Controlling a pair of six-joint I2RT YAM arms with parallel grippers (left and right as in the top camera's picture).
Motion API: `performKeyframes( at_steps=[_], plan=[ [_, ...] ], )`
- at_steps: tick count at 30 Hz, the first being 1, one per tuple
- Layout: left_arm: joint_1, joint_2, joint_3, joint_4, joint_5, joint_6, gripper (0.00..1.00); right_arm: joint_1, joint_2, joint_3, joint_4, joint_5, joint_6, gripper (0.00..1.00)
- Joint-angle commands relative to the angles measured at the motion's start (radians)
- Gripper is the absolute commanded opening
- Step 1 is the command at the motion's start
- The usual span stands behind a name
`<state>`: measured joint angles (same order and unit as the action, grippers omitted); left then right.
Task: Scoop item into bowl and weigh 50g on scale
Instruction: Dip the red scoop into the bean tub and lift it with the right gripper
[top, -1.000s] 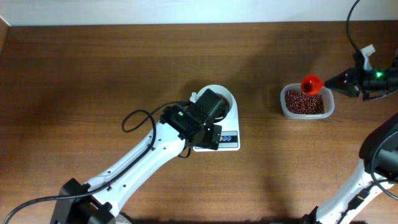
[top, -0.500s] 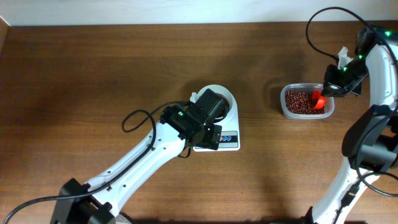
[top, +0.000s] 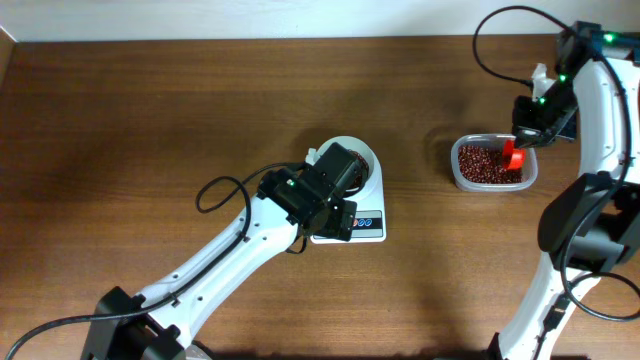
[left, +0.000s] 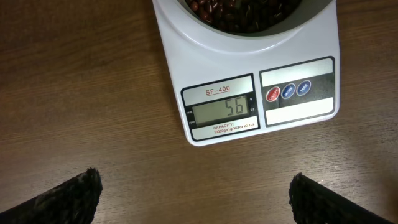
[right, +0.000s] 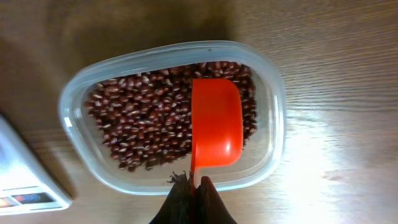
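Red-brown beans are seen heaped in the white bowl, which is set on the scale near the middle of the surface. A reading of 56 is shown on the display, so the target of 50 is judged to be overshot. A few beans probably have to be taken out again. More beans are held in the clear tub, well apart to the right. The left arm is stretched across the surface, its end effector poised above the scale's front, spread wide and empty. The right arm is bent down over the tub, its end effector closed narrowly on the handle of the orange scoop. No beans are seen on the scoop.
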<state>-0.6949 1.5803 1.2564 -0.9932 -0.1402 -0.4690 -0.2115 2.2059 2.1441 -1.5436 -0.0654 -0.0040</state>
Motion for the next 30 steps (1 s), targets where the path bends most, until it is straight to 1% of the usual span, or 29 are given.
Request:
performKeyframes(
  at_steps=[1,4,6,9,15,20,21,22,24,26,28,30],
  plan=[
    [-0.003,-0.005,-0.009,0.002,-0.018,-0.005,0.99,0.057,0.003,0.022,-0.002,0.177,0.043,0.04],
    [-0.003,-0.005,-0.009,0.001,-0.018,-0.005,0.99,0.107,0.003,0.022,-0.001,0.275,0.049,0.04],
    [-0.003,-0.005,-0.009,0.001,-0.018,-0.005,0.99,0.142,0.003,0.022,0.0,0.363,0.089,0.04],
    [-0.003,-0.005,-0.009,0.001,-0.018,-0.005,0.99,0.166,0.003,0.022,0.011,0.363,0.087,0.04],
    [-0.003,-0.005,-0.009,0.001,-0.018,-0.005,0.99,0.167,0.003,0.03,-0.001,0.362,0.087,0.04],
    [-0.003,-0.005,-0.009,0.001,-0.018,-0.005,0.99,0.158,0.003,0.137,-0.077,0.346,0.053,0.04],
    [-0.003,-0.005,-0.009,0.001,-0.018,-0.005,0.99,0.149,0.003,0.185,-0.101,0.254,0.022,0.04],
    [-0.003,-0.005,-0.009,0.001,-0.018,-0.005,0.99,0.145,0.003,0.216,-0.114,0.129,-0.043,0.04],
    [-0.003,-0.005,-0.009,0.001,-0.018,-0.005,0.99,0.146,0.003,0.253,-0.152,-0.145,-0.212,0.04],
    [-0.003,-0.005,-0.009,0.002,-0.018,-0.005,0.99,0.152,0.003,0.252,-0.155,-0.288,-0.255,0.04],
    [-0.003,-0.005,-0.009,0.001,-0.018,-0.005,0.99,0.164,0.003,0.251,-0.155,-0.34,-0.256,0.04],
    [-0.003,-0.005,-0.009,0.001,-0.018,-0.005,0.99,0.188,0.003,0.251,-0.155,-0.401,-0.306,0.04]
  ],
)
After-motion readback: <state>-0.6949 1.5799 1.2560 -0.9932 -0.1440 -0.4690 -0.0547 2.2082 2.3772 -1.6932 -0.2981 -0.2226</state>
